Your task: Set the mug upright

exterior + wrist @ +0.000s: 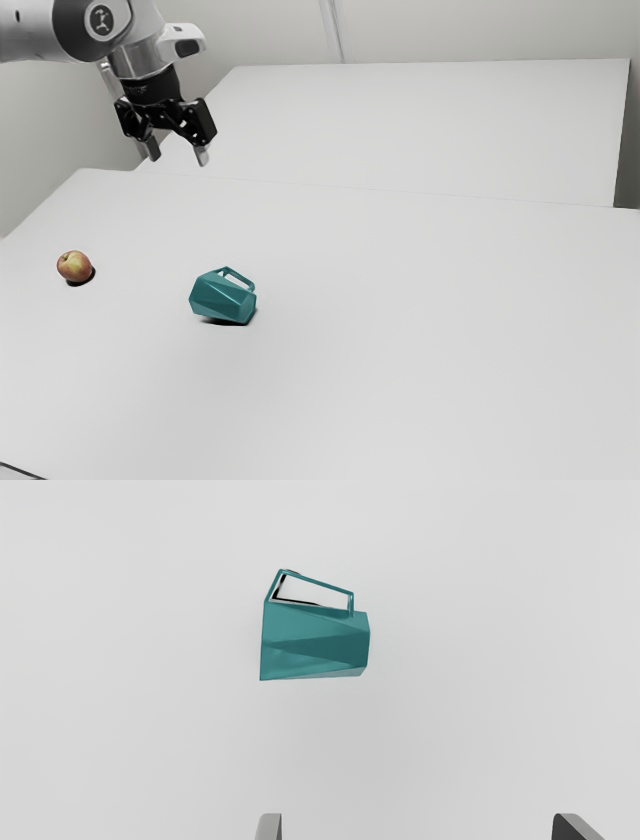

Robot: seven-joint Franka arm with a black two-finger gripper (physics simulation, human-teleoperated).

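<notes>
The gripper (178,156) hangs high over the table in the exterior view, open, with nothing between its fingers. A teal faceted mug (221,298) lies on its side on the table, well below the hand and toward the exterior view's right of it, its handle turned toward the table's far side. In the wrist view the mug (315,642) shows its side and its handle, ahead of the widely parted fingertips of the gripper (416,825) and not touched by them. The inside of the mug is hidden.
A red and yellow apple (74,266) rests on the white table (400,350), toward the exterior view's left of the mug. Behind the table stands a large white surface (420,125). A dark thin line crosses the exterior view's lower left corner.
</notes>
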